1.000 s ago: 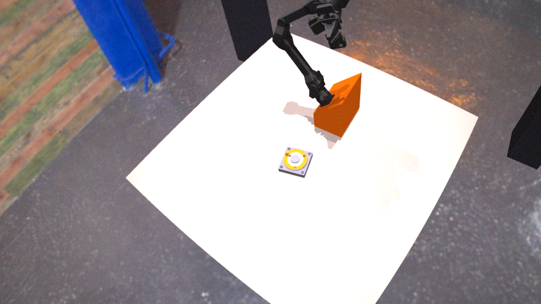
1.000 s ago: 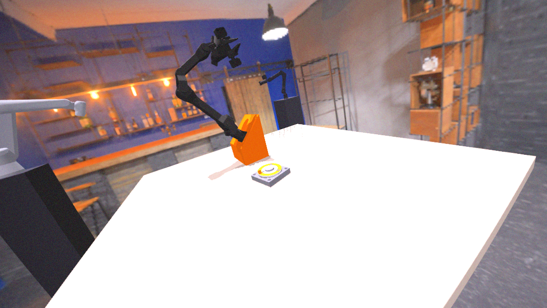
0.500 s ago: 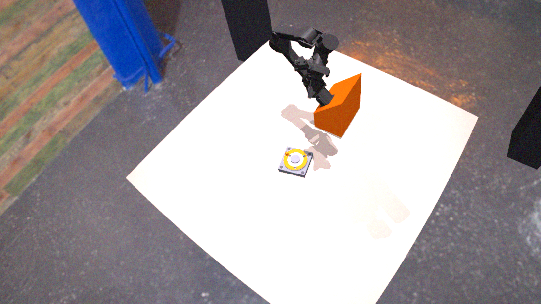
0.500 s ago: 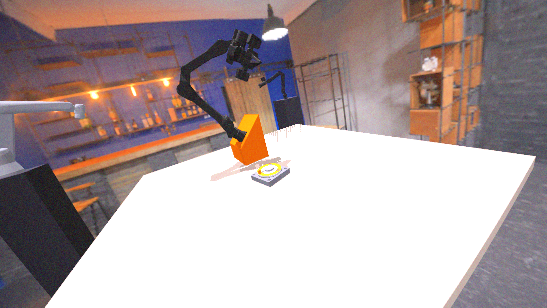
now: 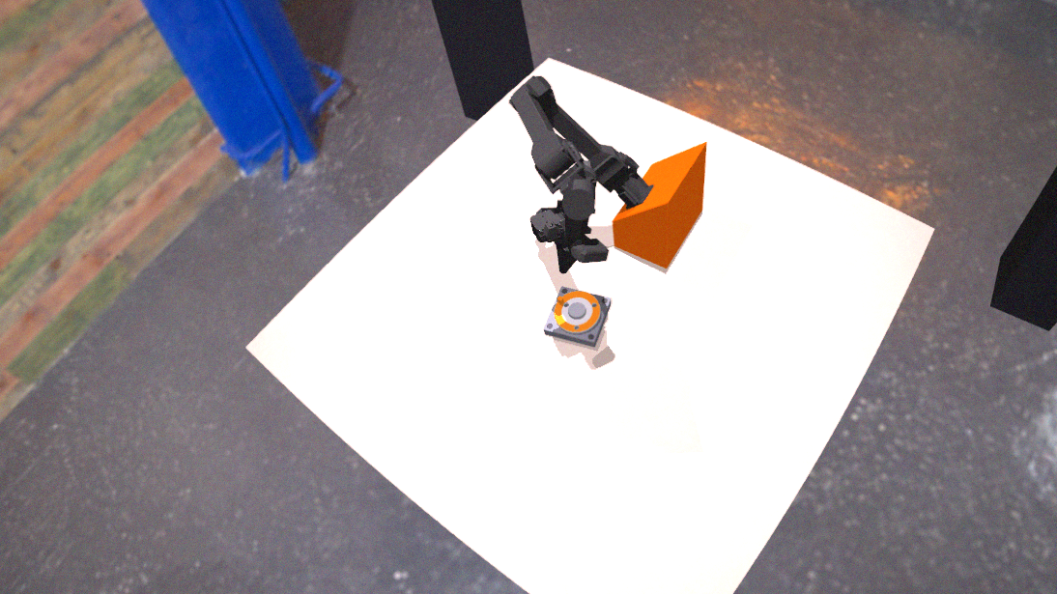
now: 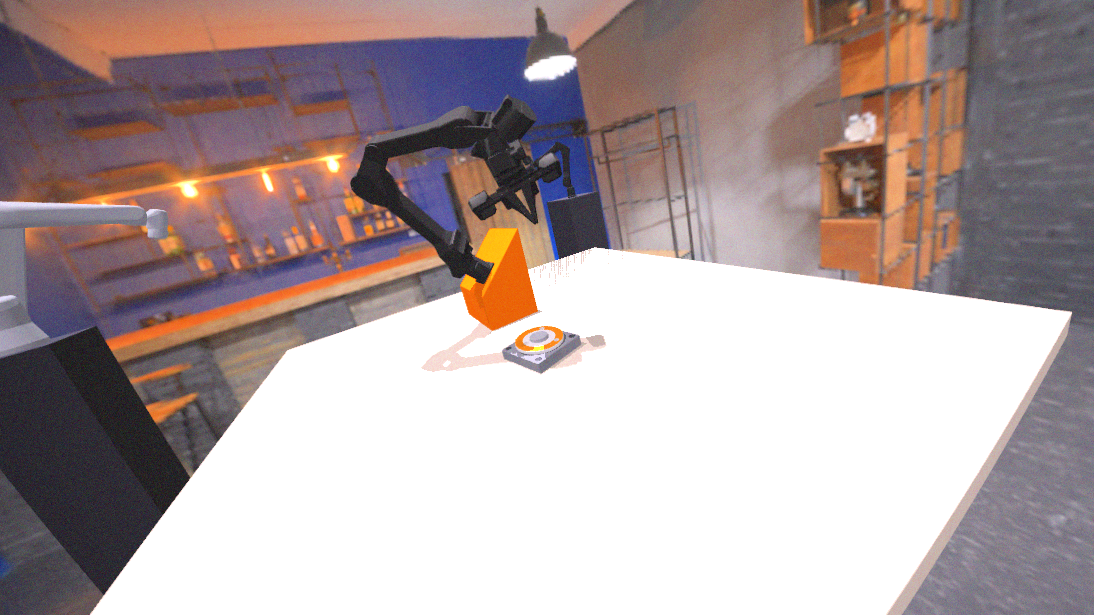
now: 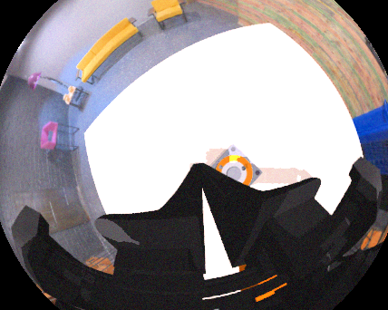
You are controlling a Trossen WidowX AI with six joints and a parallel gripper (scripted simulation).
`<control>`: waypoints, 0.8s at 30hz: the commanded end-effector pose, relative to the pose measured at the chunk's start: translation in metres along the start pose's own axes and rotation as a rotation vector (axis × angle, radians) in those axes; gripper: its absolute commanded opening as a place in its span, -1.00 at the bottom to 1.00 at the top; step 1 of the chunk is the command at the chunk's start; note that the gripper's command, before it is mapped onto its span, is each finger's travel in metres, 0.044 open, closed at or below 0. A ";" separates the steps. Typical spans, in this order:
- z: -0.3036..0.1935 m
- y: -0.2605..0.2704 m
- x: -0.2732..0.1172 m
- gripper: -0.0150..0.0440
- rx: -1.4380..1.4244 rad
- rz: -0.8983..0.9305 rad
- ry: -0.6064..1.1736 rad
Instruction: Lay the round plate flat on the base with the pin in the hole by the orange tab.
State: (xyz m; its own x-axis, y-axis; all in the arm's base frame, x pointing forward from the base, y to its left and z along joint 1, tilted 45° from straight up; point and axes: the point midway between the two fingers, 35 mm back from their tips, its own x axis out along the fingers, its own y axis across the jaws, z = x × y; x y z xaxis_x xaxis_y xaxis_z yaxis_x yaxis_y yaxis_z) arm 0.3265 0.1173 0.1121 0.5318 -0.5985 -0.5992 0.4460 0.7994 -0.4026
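The round plate, with an orange and yellow ring around a pale centre, sits around the grey post on the square grey base. Its orange tab is at the upper left of the ring in the top view. The pin cannot be made out, and the plate's tilt is too small to tell. My gripper is shut and empty, above the table and apart from the plate. Its fingers hide part of the base in the wrist view.
The orange wedge-shaped mount carries the arm and stands beside the base, on the robot's side. The white table bears both, and the arm's shadow falls around the base.
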 end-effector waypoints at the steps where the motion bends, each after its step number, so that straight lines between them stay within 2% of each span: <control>1: -0.013 -0.040 0.059 -0.49 -0.158 -0.115 0.163; 5: -0.024 -0.066 0.088 -0.49 -0.242 -0.159 0.268; 11: -0.059 -0.127 0.140 -0.49 -0.410 -0.195 0.527; 20: -0.060 -0.129 0.142 -0.49 -0.415 -0.194 0.535; 24: -0.068 -0.133 0.157 -0.49 -0.415 -0.194 0.535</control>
State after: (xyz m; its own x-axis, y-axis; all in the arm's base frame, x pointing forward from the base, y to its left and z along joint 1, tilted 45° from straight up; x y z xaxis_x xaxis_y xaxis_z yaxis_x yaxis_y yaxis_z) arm 0.3047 -0.0680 0.0361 0.0130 -0.7109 -0.7031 0.1371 0.6978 -0.7030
